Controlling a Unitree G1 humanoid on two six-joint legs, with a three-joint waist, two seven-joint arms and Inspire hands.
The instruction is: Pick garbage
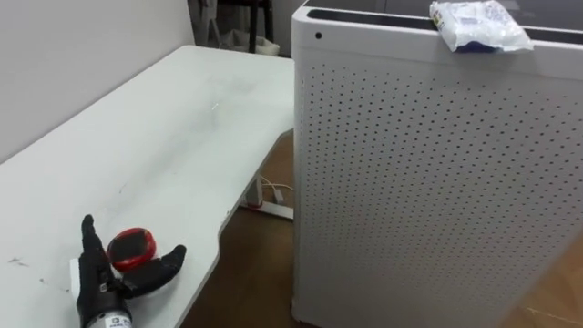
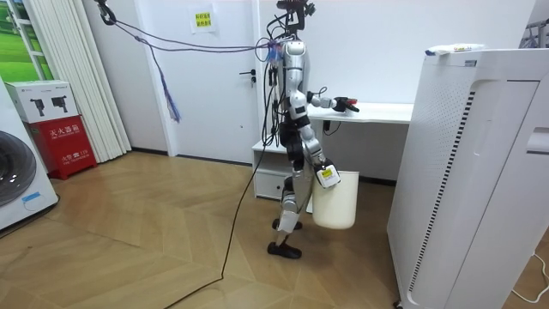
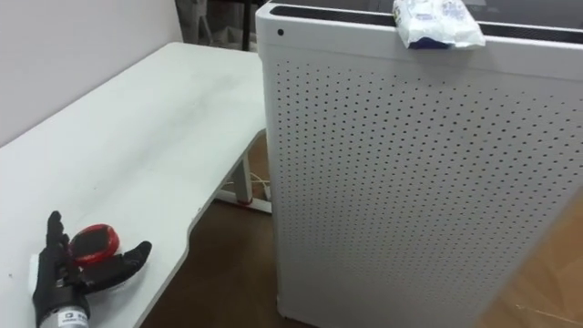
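My black left hand [image 1: 102, 273]: slim fingers, thicker thumb, matte plastic. White tag with dark print just behind it, at wrist. My right hand [image 2: 325, 176]: dark, white tag on back. Arms above both hands silver-grey, dark joints.

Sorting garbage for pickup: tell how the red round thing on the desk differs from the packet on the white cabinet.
The red round thing is smooth-edged; the packet is crumpled, white with blue. The red round thing lies on the desk beside the left hand; the packet sits atop the cabinet, untouched. Both rest on white surfaces.
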